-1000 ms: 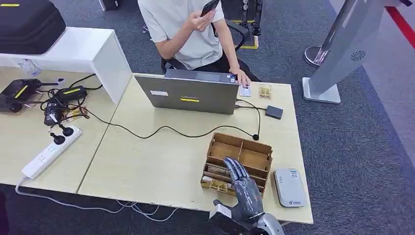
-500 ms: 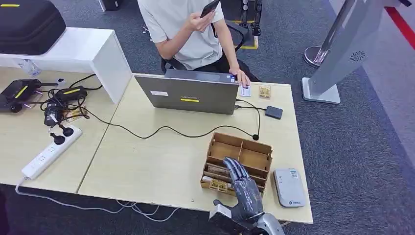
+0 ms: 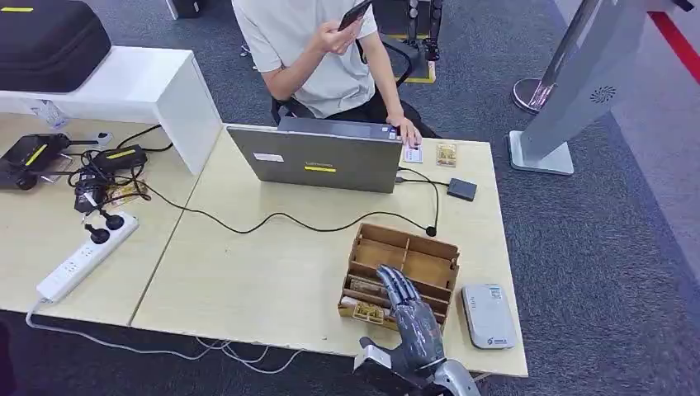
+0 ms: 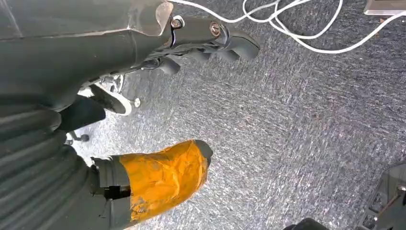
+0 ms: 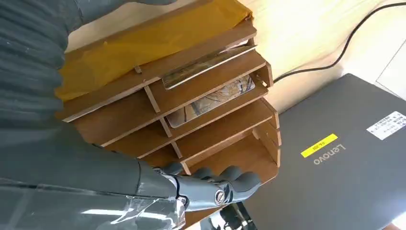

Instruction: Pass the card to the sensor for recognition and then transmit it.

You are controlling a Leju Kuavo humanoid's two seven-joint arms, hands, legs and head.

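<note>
My right hand (image 3: 413, 318) sits lower centre-right of the head view, fingers together and straight over the near rows of the wooden card box (image 3: 402, 272), holding nothing; I judge it's poised w/ fingers together so they can drop into a slot and pinch a card. In the right wrist view the fingers (image 5: 225, 179) lie over the box, not curled on anything. The cards (image 5: 210, 98) are in the box's narrow rows, standing on edge and leaning, prob. so an edge sticks up to be pinched; from the head view they show at the box's near left corner (image 3: 369, 312). Just right of the box, lower right of the frame, lies the grey sensor (image 3: 487, 315), flat on the table (image 3: 248, 280) and close by, likely so the swipe is a short reach. My left hand (image 4: 163, 172) hangs low over the carpet, thumb wrapped in orange tape, other fingers slack w/ nothing in them; can't tell more. Mid-frame, a black cable (image 3: 281, 219) runs across the table. Further up, a laptop (image 3: 318, 161) stands open w/ its back to me, and behind it a person (image 3: 318, 49) sits w/ a phone raised, probably the one to take the card after.
</note>
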